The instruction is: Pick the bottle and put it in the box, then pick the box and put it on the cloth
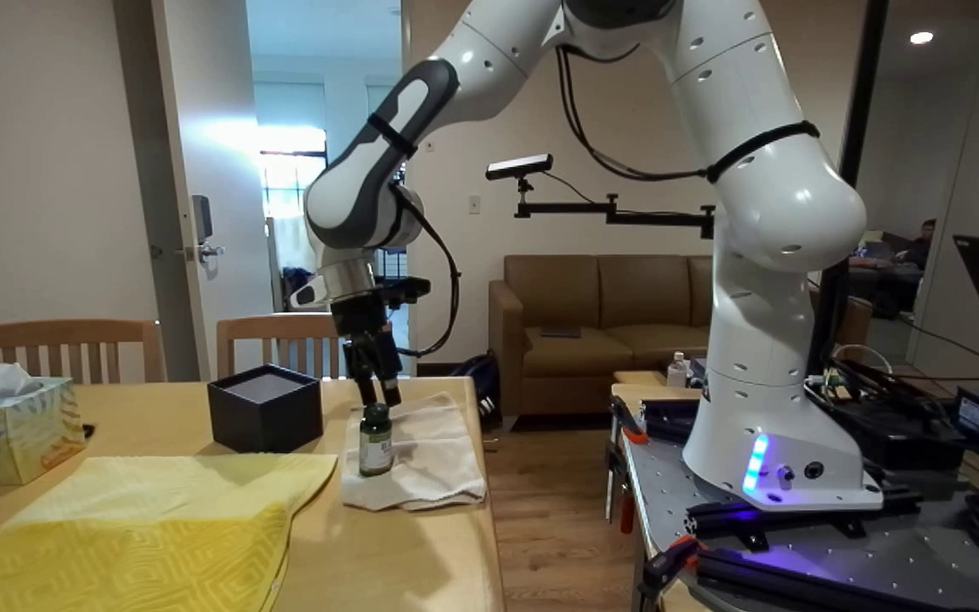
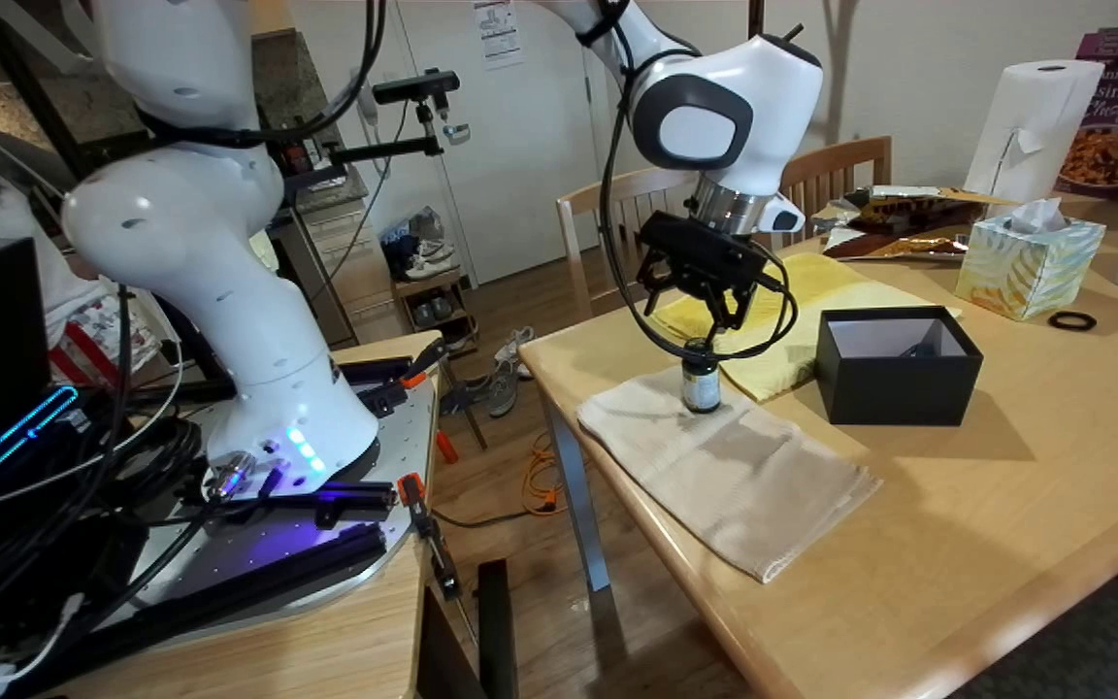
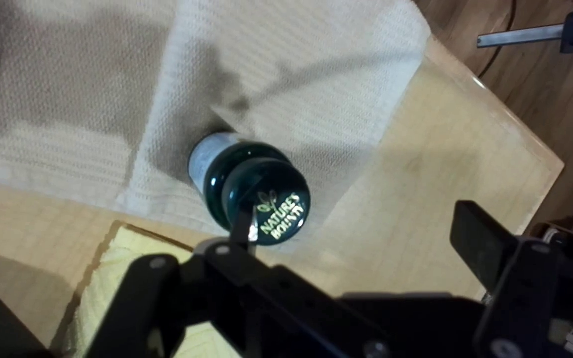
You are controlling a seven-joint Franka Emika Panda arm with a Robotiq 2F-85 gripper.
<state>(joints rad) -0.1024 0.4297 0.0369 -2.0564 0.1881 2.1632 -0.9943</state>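
Note:
The bottle point(image 1: 376, 450) is small and dark green with a pale label and dark cap. It stands upright on the cream cloth point(image 1: 451, 463), near one end of the cloth point(image 2: 772, 495). The black box point(image 1: 265, 416) stands open-topped on the table beside the cloth; a small dark thing shows inside the box point(image 2: 899, 388). My gripper point(image 1: 380, 398) is open and empty, pointing down just above the bottle point(image 2: 702, 388). In the wrist view one finger of the gripper point(image 3: 356, 221) overlaps the edge of the bottle's cap point(image 3: 279, 199); I cannot tell whether they touch. The other finger is well apart.
A larger yellow cloth point(image 1: 158, 518) lies beside the box and bottle. A tissue box point(image 2: 1030, 262), a black ring point(image 2: 1071, 320), wrappers point(image 2: 899, 223) and a paper towel roll point(image 2: 1030, 131) stand or lie farther off. The table edge point(image 1: 489, 510) runs close to the cream cloth.

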